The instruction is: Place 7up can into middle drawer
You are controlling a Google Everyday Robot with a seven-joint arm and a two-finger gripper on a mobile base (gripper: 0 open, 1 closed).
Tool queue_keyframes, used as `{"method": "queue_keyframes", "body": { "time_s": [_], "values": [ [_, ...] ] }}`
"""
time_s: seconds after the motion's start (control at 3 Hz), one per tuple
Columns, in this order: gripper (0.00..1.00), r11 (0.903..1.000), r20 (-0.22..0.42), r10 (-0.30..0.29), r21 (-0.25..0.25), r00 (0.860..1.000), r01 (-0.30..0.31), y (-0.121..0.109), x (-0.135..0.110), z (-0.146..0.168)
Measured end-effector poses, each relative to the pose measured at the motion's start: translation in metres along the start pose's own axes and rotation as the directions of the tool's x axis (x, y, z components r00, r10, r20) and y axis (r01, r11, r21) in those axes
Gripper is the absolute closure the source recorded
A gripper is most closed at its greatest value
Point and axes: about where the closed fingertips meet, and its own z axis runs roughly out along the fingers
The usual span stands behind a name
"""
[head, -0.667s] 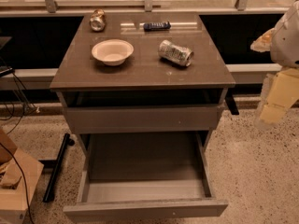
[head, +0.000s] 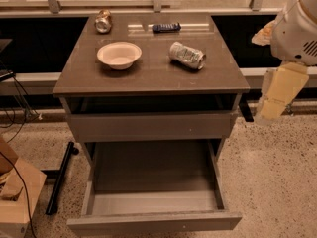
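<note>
The 7up can [head: 187, 55] lies at 10 o'clock from the gripper [head: 278, 95].
The can rests on its side on the table top [head: 148, 78], with its long axis running from 10 to 4 o'clock. The gripper hangs beyond the table's right edge, well apart from the can; it is open. The middle drawer [head: 153, 170] stands pulled out. Compared with the earlier frame, the gripper has come a little toward the table and the can has not moved.
</note>
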Motion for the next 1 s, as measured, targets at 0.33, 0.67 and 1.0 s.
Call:
{"method": "queue_keyframes", "body": {
  "time_s": [0.33,0.67,1.0],
  "values": [
    [0.0,0.9989,0.083,-0.047,0.002,0.995,0.047,-0.026,-0.035,0.019],
    [0.0,0.997,0.126,-0.074,-0.01,0.989,0.076,-0.05,-0.062,0.042],
    [0.0,0.9958,0.143,-0.083,-0.027,0.986,0.088,-0.076,-0.08,0.066]
  ]
}}
